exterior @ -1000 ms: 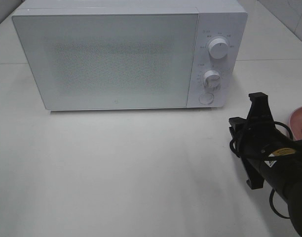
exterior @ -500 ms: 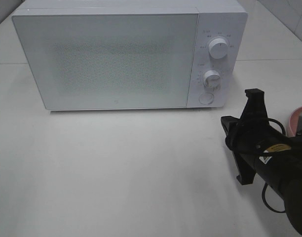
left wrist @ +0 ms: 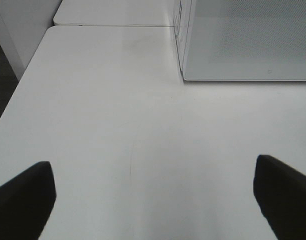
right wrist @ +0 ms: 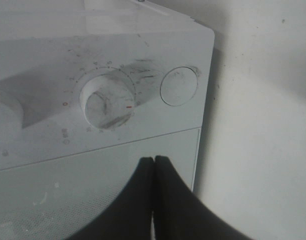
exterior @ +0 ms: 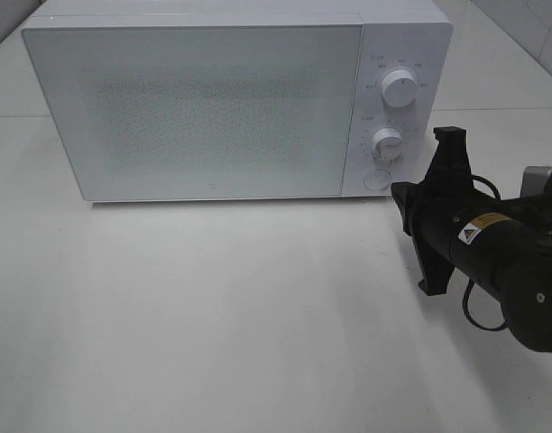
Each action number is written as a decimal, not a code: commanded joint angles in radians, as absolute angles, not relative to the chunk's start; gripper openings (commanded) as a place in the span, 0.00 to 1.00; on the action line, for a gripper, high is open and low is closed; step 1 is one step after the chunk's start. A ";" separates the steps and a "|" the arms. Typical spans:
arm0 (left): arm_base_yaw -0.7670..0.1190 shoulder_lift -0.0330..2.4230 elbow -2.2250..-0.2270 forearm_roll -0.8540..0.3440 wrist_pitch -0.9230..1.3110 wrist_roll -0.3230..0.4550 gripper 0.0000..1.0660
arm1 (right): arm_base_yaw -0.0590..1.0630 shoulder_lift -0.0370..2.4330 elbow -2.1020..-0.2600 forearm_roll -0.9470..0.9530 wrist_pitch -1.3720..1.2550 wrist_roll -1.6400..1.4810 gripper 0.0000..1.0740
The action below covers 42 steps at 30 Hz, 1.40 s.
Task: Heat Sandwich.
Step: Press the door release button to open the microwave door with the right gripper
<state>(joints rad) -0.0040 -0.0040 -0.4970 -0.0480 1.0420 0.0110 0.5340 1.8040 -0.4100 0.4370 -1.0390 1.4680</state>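
My right hand (right wrist: 154,162) is closed, its fingers pressed together with nothing between them. It points at the front of the microwave (exterior: 213,108), at the edge of the shut door (right wrist: 93,180) just beside the lower dial (right wrist: 107,103) and the round button (right wrist: 179,86). Whether the tips touch it, I cannot tell. My left hand (left wrist: 152,165) is spread wide above the table (left wrist: 118,100). The sandwich is outside all my views.

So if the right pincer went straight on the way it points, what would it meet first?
Most likely the microwave front. The shut right pincer aims at the edge of the door, near the round button but not on it. How much gap remains is unclear.
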 commanded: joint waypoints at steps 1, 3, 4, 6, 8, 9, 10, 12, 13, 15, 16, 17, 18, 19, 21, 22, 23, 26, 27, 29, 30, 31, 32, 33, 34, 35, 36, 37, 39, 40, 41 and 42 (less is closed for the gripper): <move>-0.003 -0.033 -0.495 -0.055 1.035 0.013 0.95 | 0.507 1.822 -0.442 0.396 -1.005 1.462 0.01; -0.003 -0.033 -0.495 -0.055 1.035 0.013 0.95 | 0.490 1.857 -0.473 0.377 -0.978 1.469 0.01; -0.003 -0.033 -0.495 -0.055 1.035 0.013 0.95 | 0.488 1.872 -0.483 0.376 -0.979 1.472 0.01; -0.003 -0.033 -0.495 -0.055 1.035 0.013 0.95 | 0.488 1.883 -0.490 0.376 -0.980 1.474 0.01; -0.003 -0.033 -0.495 -0.055 1.035 0.013 0.95 | 0.488 1.925 -0.515 0.384 -0.979 1.476 0.01; -0.003 -0.033 -0.495 -0.055 1.035 0.013 0.95 | 0.488 1.938 -0.526 0.384 -0.979 1.476 0.01; -0.003 -0.033 -0.495 -0.055 1.035 0.013 0.95 | 0.488 1.949 -0.536 0.384 -0.979 1.476 0.01; -0.003 -0.033 -0.495 -0.055 1.035 0.013 0.95 | 0.488 1.970 -0.556 0.389 -0.979 1.476 0.01; -0.003 -0.033 -0.495 -0.055 1.035 0.013 0.95 | 0.488 1.980 -0.568 0.398 -0.979 1.476 0.01; -0.003 -0.033 -0.495 -0.055 1.035 0.013 0.95 | 0.488 1.989 -0.578 0.405 -0.979 1.475 0.01; -0.003 -0.033 -0.495 -0.055 1.035 0.013 0.95 | 0.488 1.997 -0.587 0.409 -0.979 1.472 0.01; -0.003 -0.033 -0.495 -0.055 1.035 0.013 0.95 | 0.485 2.007 -0.607 0.410 -0.977 1.468 0.01; -0.003 -0.033 -0.495 -0.055 1.035 0.013 0.95 | 0.475 2.009 -0.616 0.403 -0.973 1.462 0.01; -0.003 -0.033 -0.495 -0.055 1.035 0.013 0.95 | 0.467 2.016 -0.625 0.399 -0.972 1.448 0.01; -0.003 -0.033 -0.495 -0.055 1.035 0.013 0.95 | 0.463 2.019 -0.631 0.396 -0.968 1.437 0.01; -0.003 -0.033 -0.495 -0.055 1.035 0.013 0.95 | 0.449 2.026 -0.642 0.397 -0.967 1.435 0.01; -0.003 -0.033 -0.495 -0.055 1.035 0.013 0.95 | 0.442 2.029 -0.645 0.394 -0.964 1.435 0.01; -0.003 -0.033 -0.495 -0.055 1.035 0.013 0.95 | 0.432 2.036 -0.659 0.391 -0.937 1.436 0.01; -0.003 -0.033 -0.495 -0.055 1.035 0.013 0.95 | 0.424 2.049 -0.677 0.376 -0.923 1.436 0.01; -0.003 -0.033 -0.495 -0.055 1.035 0.013 0.95 | 0.417 2.059 -0.693 0.368 -0.923 1.436 0.01; -0.003 -0.033 -0.495 -0.055 1.035 0.013 0.95 | 0.416 2.063 -0.699 0.368 -0.923 1.436 0.01; -0.003 -0.033 -0.495 -0.055 1.035 0.013 0.95 | 0.416 2.063 -0.699 0.368 -0.923 1.436 0.01; -0.003 -0.033 -0.495 -0.055 1.035 0.013 0.95 | 0.406 2.073 -0.715 0.364 -0.921 1.432 0.01; -0.003 -0.033 -0.495 -0.055 1.035 0.013 0.95 | 0.406 2.077 -0.722 0.364 -0.918 1.428 0.01; -0.003 -0.033 -0.495 -0.055 1.035 0.013 0.95 | 0.406 2.077 -0.727 0.365 -0.910 1.423 0.01; -0.003 -0.033 -0.495 -0.055 1.035 0.013 0.95 | 0.406 2.077 -0.727 0.365 -0.910 1.423 0.01; -0.003 -0.033 -0.495 -0.055 1.035 0.013 0.95 | 0.406 2.081 -0.742 0.368 -0.899 1.417 0.01; -0.003 -0.033 -0.495 -0.055 1.035 0.013 0.95 | 0.406 2.086 -0.747 0.368 -0.899 1.416 0.01; -0.003 -0.033 -0.495 -0.055 1.035 0.013 0.95 | 0.406 2.099 -0.762 0.370 -0.900 1.415 0.01; -0.003 -0.033 -0.495 -0.055 1.035 0.013 0.95 | 0.402 2.115 -0.775 0.373 -0.900 1.415 0.01; -0.003 -0.033 -0.495 -0.055 1.035 0.013 0.95 | 0.402 2.115 -0.775 0.373 -0.900 1.415 0.01; -0.003 -0.033 -0.495 -0.055 1.035 0.013 0.95 | 0.395 2.120 -0.782 0.371 -0.900 1.415 0.01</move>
